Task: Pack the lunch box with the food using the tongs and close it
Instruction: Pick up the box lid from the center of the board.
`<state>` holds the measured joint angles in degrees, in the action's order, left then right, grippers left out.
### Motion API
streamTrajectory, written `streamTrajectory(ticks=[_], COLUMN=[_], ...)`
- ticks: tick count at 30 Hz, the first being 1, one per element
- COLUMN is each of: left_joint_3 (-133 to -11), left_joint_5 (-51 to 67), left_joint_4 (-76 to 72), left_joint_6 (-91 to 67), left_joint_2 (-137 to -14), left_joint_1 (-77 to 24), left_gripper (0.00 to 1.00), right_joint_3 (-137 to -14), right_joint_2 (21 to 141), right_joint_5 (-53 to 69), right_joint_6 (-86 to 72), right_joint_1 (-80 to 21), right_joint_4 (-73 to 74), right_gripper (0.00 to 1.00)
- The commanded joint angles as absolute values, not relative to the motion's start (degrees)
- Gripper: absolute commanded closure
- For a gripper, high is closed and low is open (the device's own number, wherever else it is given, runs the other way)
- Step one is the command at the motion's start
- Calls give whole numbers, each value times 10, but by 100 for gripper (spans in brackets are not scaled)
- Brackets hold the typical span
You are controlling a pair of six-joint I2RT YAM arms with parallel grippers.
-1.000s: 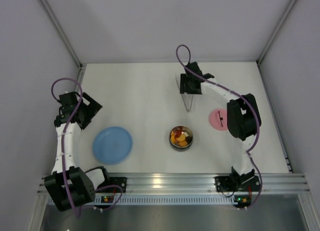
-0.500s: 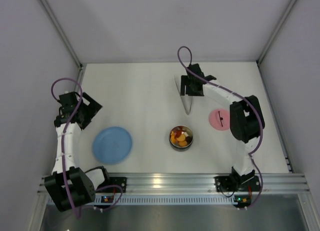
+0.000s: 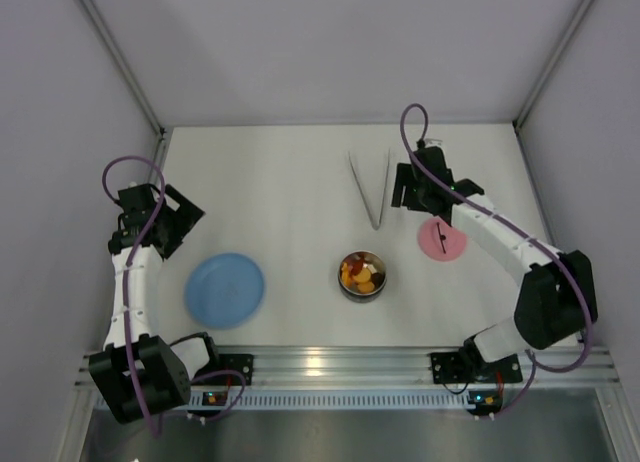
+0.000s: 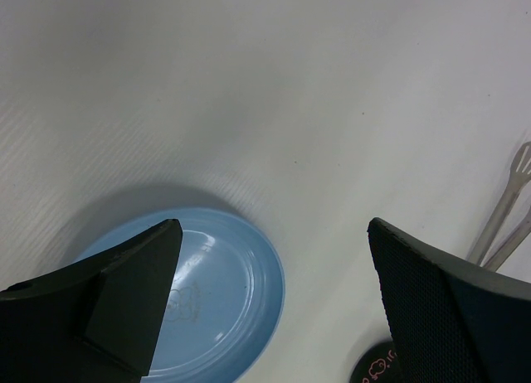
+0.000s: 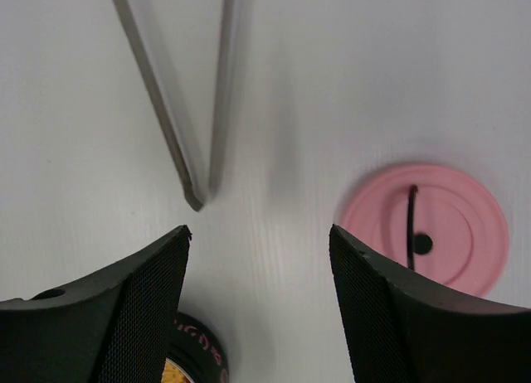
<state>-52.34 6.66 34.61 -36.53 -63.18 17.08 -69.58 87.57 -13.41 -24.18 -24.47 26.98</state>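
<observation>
The silver tongs (image 3: 371,188) lie flat on the table, their joined end pointing toward me; the right wrist view shows that V end (image 5: 158,93) too. My right gripper (image 3: 418,188) hangs open and empty just right of them, above the table between the tongs and the pink lid (image 3: 441,239) (image 5: 431,230). The steel lunch box (image 3: 344,285) stands uncovered at the middle front, holding orange, yellow and dark red food (image 3: 360,272). Its dark rim (image 5: 195,350) shows below my right gripper (image 5: 259,234). My left gripper (image 3: 165,220) (image 4: 274,225) is open and empty at the far left.
A blue plate (image 3: 225,290) (image 4: 216,300) with nothing on it lies below my left gripper, left of the lunch box. White walls close in the table at the back and both sides. A metal rail runs along the near edge by the arm bases.
My right gripper let go of the tongs, which now lie flat, and moved right toward the pink lid. The left arm has not moved.
</observation>
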Motion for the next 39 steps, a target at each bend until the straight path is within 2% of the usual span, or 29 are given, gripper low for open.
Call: streamTrajectory(ticks=[1,5,9,25,31,34,36,37,39], left_joint_3=[-519,-518,-517,-517,-516,-516,-516,-516,-516], left_joint_5=[72,76,80,82,82,82,83,83,82], left_joint_4=[321,318,317,316,317,316,317,317,316], left_joint_6=[-367,-370,-370,-369,-369,-369,-369,-370,-369], left_joint_2=[-620,-622,-624,-625,-624,-624,-625,-624,-624], left_joint_1=[168,169,169,169,168,168,168,168,167], left_gripper=[1,1,1,1,1,1,1,1,1], right_joint_3=[-616,-521,-484,-494,-505,-505,-504,-504,-503], right_joint_2=[805,745,724,836,863,861,856,853,846], right_joint_5=[-142,-164,-213,-250,-255,-253,-249,-248,-250], right_joint_6=[-273,-282,-287,-273,-263,-262,-259,-259,-257], right_joint_1=[-208,-195,-192,-179,-164,-160,-160,-160,-160], right_joint_4=[266,263,262,217,203,199,196,196,198], right_gripper=[33,40,40,43,57,69,86,86,96])
